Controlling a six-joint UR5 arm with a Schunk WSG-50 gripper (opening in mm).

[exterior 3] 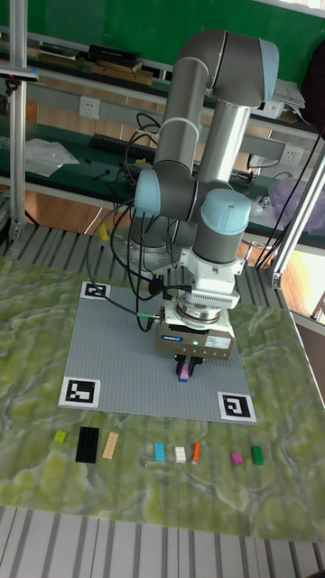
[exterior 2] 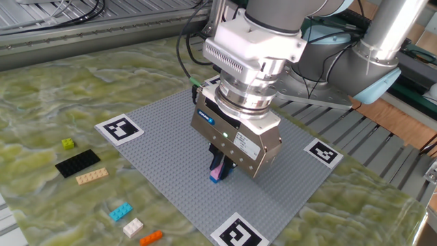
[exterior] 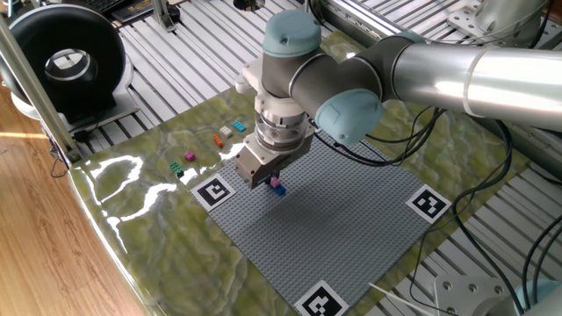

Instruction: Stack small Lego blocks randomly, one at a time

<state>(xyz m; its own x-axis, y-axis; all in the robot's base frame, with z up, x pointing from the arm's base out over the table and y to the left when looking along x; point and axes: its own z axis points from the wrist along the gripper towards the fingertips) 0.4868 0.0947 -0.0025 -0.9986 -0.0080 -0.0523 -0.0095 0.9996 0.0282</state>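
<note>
My gripper point(exterior 2: 218, 169) points straight down over the grey baseplate point(exterior 2: 160, 133), its fingers closed around a pink block point(exterior 2: 216, 175) that sits on a blue block point(exterior 3: 183, 379). The same pink block point(exterior: 277, 183) shows under the gripper point(exterior: 269, 182) in all three fixed views. Loose small Lego blocks lie in a row on the mat: yellow-green point(exterior 2: 67, 143), tan point(exterior 2: 91, 176), cyan point(exterior 2: 121, 211), white point(exterior 2: 132, 227), orange point(exterior 2: 151, 237), magenta point(exterior 3: 236, 458) and green point(exterior 3: 256, 454).
A flat black studded plate point(exterior 2: 76, 162) lies beside the tan block. Square marker tags point(exterior 2: 121, 128) sit at the baseplate's corners. The arm's bulk point(exterior: 351, 79) reaches in from the back right. A slatted metal table borders the mat.
</note>
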